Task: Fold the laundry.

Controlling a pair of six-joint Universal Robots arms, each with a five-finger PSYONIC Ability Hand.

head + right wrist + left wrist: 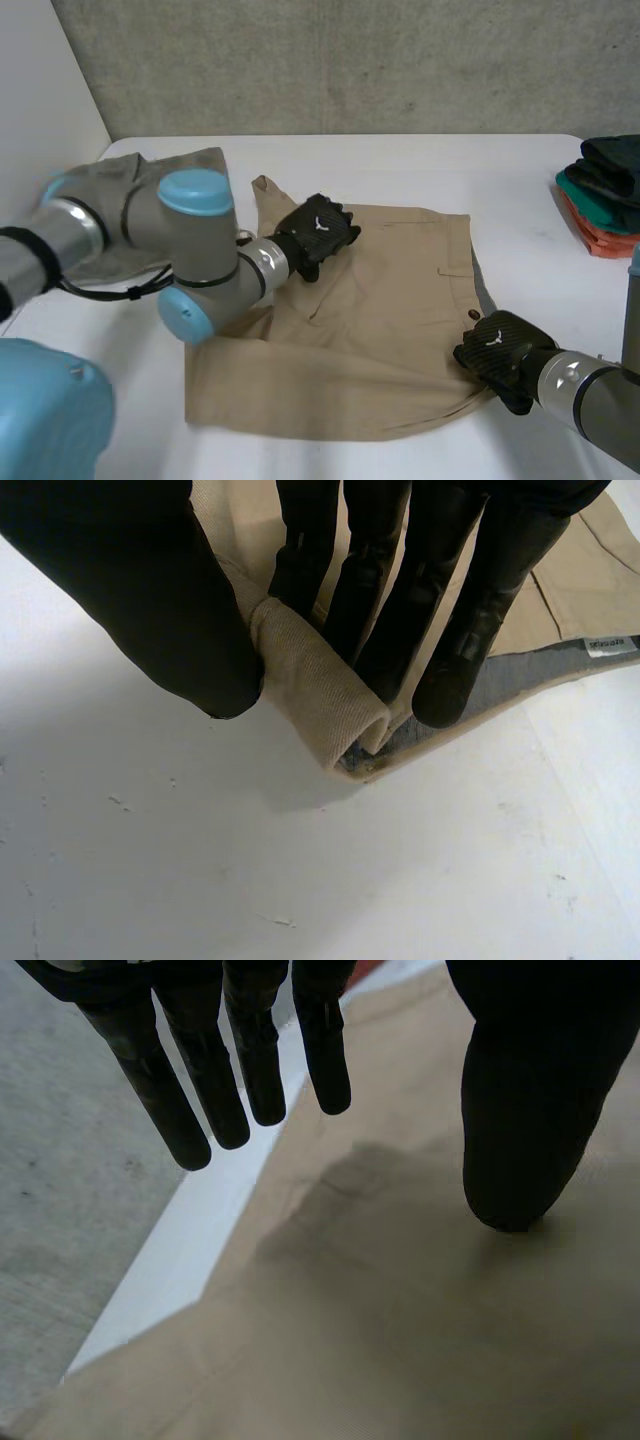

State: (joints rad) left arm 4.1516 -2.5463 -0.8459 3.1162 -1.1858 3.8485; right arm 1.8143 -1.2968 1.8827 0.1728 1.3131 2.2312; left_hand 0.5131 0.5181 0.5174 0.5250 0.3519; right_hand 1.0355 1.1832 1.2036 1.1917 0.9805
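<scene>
The left arm [195, 200] crosses the tan trousers [380, 300] lying in the middle of the table [400, 160], with the left hand [318, 232] straight-fingered and its thumb on the cloth. The right hand [500, 350] pinches the waistband corner, and so thin a pinch may slip on lifting. There is bare table beyond, but the clothes pile [605, 190] crowds the right

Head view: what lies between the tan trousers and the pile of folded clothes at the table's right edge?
Bare white table, in the head view; the tan trousers and the pile lie apart.

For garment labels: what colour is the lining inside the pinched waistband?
Grey lining, tan trousers outside; right wrist view shows it best.
</scene>
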